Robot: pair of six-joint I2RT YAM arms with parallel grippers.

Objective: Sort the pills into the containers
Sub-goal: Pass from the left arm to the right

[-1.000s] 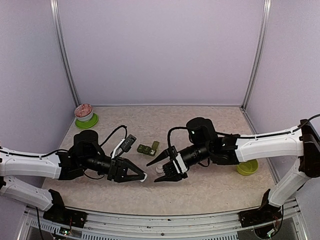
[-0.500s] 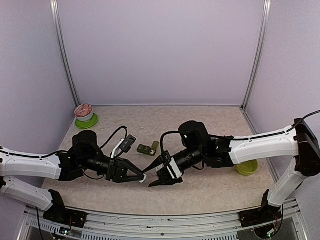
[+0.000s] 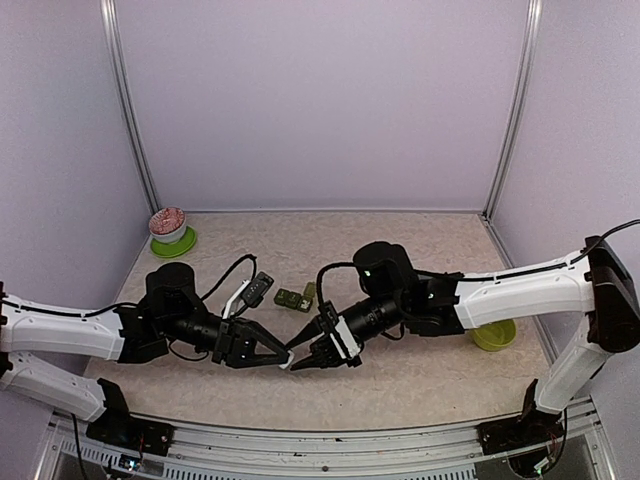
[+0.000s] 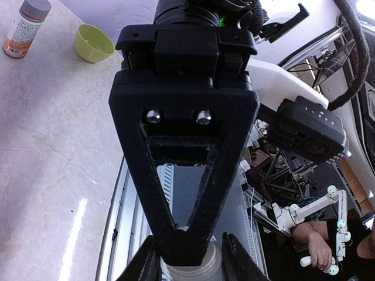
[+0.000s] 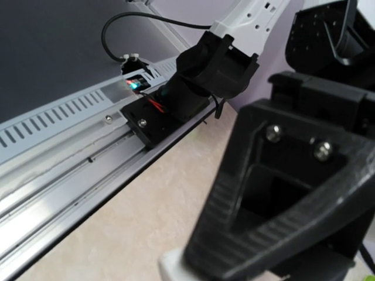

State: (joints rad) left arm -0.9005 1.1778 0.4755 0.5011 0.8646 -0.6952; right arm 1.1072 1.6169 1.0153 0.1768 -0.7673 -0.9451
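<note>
My left gripper [image 3: 283, 357] hovers well above the near middle of the table, shut on a small white bottle [image 3: 289, 361]. In the left wrist view the bottle [image 4: 188, 270] sits between my two fingertips [image 4: 146, 266]. My right gripper [image 3: 304, 355] meets it from the right, with one black finger [image 4: 184, 175] lying across the bottle's top. Its other finger is on the bottle's near side, but its grip is unclear. The right wrist view shows only the bottle's white edge [image 5: 171, 266] under a black finger [image 5: 275, 199]. The dark green containers [image 3: 297, 297] lie just behind both grippers. The pills are out of view.
A lime-green bowl [image 3: 494, 334] stands at the right, beside the right forearm. A grey-capped bottle with an orange label [image 4: 26, 26] stands near that bowl [image 4: 94, 43]. A white bowl with pinkish contents [image 3: 168, 224] sits on a green saucer at the back left. The table's metal front rail [image 5: 64, 170] is close.
My right gripper has moved left to the left gripper's tips, and its jaws have narrowed around the white bottle. The left arm has hardly moved.
</note>
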